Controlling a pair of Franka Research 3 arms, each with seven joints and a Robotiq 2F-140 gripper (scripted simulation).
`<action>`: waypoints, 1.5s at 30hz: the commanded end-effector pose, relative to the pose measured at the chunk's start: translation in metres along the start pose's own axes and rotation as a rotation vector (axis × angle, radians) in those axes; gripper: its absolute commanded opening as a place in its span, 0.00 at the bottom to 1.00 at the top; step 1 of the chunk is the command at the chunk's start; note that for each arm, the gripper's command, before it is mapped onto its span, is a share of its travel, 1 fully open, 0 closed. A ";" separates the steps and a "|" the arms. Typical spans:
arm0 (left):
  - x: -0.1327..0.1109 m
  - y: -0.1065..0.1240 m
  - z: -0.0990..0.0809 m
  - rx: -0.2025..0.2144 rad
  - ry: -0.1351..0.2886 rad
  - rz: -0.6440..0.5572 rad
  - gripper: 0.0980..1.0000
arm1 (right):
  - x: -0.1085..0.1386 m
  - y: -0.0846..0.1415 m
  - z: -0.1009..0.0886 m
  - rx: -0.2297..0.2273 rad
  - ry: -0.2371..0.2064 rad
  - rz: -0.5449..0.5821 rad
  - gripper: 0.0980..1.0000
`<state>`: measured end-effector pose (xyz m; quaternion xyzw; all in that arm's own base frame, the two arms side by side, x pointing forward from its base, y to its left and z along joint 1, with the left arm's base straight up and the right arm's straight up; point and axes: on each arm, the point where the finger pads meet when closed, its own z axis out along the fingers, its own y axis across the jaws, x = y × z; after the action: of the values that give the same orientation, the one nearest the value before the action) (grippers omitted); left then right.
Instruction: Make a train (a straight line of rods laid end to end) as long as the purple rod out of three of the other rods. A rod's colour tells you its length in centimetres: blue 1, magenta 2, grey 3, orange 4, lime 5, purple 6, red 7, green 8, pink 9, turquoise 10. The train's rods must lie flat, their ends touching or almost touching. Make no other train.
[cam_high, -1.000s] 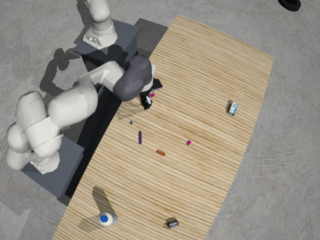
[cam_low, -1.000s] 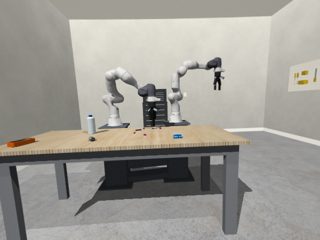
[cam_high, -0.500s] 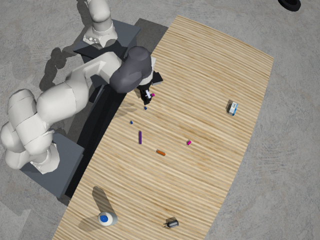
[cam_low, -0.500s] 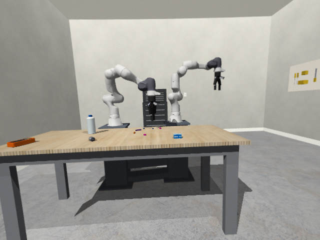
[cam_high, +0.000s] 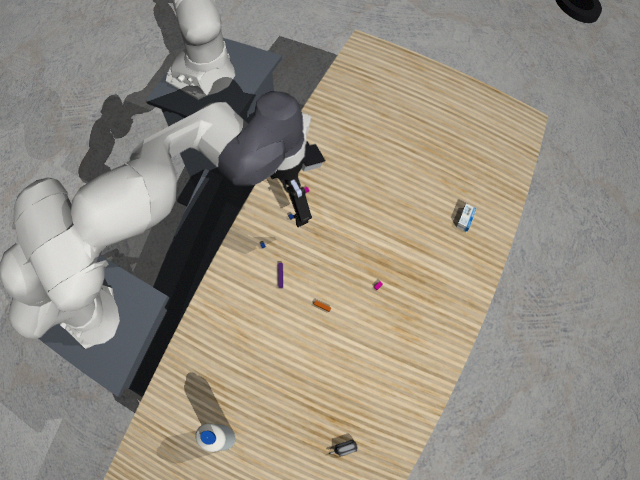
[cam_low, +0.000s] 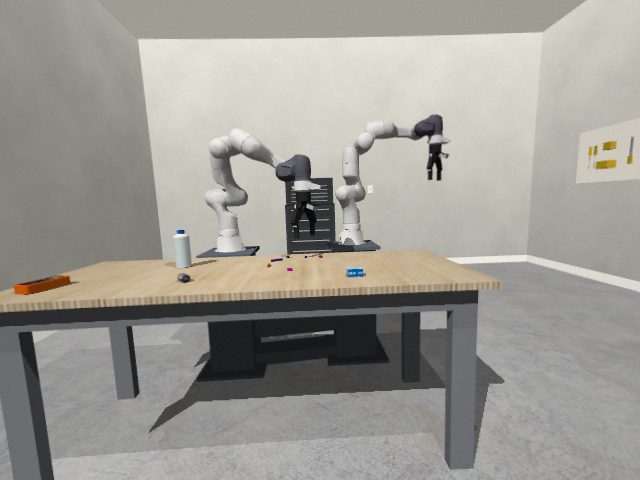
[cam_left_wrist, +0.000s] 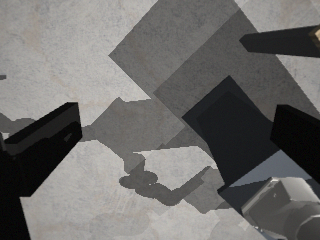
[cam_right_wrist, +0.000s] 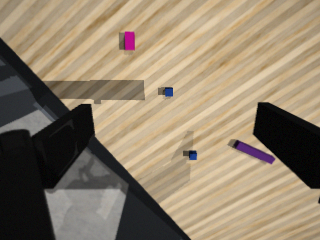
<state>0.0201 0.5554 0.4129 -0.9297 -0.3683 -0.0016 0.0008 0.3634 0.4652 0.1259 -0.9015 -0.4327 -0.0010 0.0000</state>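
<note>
Black fingers (cam_high: 301, 206) (cam_low: 311, 224) of the right gripper (cam_high: 301, 217) (cam_low: 304, 233) (cam_right_wrist: 174, 120) are standing wide, holding nothing, while the slim, straight purple rod (cam_high: 280, 275) (cam_low: 276, 260) (cam_right_wrist: 255, 152) is lying flat on the striped wooden table (cam_high: 413, 155) (cam_low: 232, 279) (cam_right_wrist: 225, 215).

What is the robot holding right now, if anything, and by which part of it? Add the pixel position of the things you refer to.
Nothing is held. The right end effector (cam_high: 301, 219) (cam_low: 305, 232) is open above the table, and the left end effector (cam_low: 434, 178) is open too.

My overhead feed cuts off the black round object (cam_high: 580, 6) at its top edge, and I can't read the lettering on the small blue-and-white box (cam_high: 466, 217) (cam_low: 355, 272); it's way too tiny from up there or outside.
</note>
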 end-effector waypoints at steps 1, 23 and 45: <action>-0.001 0.001 0.000 0.000 -0.004 0.004 1.00 | 0.000 0.000 -0.001 0.001 -0.002 -0.006 1.00; -0.001 0.001 0.000 0.000 -0.004 0.004 1.00 | -0.020 0.013 0.004 -0.004 -0.002 0.356 1.00; -0.001 0.001 0.000 0.000 -0.004 0.004 1.00 | -0.043 0.026 0.010 -0.006 0.000 0.743 1.00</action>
<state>0.0201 0.5554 0.4129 -0.9297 -0.3683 -0.0016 0.0008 0.3568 0.4148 0.1156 -0.9899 -0.1416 0.0027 -0.0037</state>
